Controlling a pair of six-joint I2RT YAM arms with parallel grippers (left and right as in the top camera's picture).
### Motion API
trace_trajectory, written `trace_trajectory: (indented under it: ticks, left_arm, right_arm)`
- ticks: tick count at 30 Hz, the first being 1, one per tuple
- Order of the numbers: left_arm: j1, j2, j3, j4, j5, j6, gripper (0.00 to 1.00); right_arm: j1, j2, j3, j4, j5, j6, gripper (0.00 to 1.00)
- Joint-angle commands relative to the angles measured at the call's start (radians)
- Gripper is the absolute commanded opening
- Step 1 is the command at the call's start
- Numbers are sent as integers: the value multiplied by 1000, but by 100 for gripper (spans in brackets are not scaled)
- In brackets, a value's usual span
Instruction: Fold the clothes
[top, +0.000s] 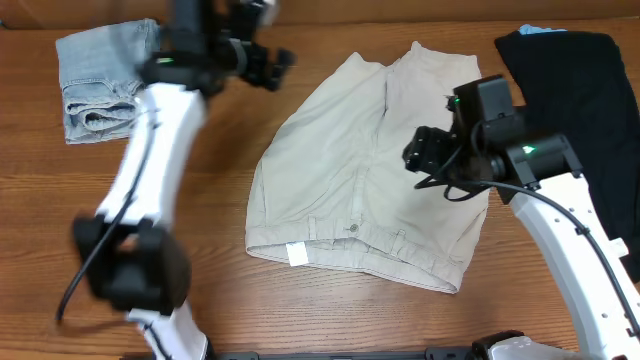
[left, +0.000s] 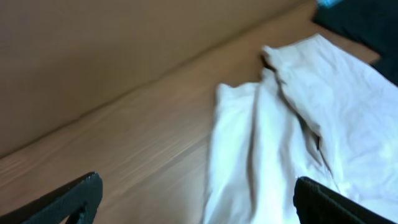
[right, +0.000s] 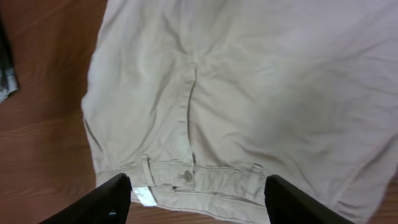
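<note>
Under R end effector (right: 196, 182): shorts (right: 261, 93) waistband

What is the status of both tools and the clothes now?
Left tool open, empty, beside light beige cotton shorts. Right tool open, empty, above them. Shorts flat, unfolded. Faded blue denim shorts and black garment lie apart, nothing in the way.

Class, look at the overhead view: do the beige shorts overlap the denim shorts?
No, the beige shorts lie in the middle, well apart from the denim shorts at the far left corner.
</note>
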Motion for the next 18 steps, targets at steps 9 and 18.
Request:
trace_trajectory:
  ticks: [9,18]
  left_arm:
    - [-189,335,13,312,-198,16,100]
    - [-193,457,13,418,-295,-85,100]
  right_arm:
    - [-30,-5,19,-57,70,-42,73]
    - [-30,-5,19,-56,75,-42,73]
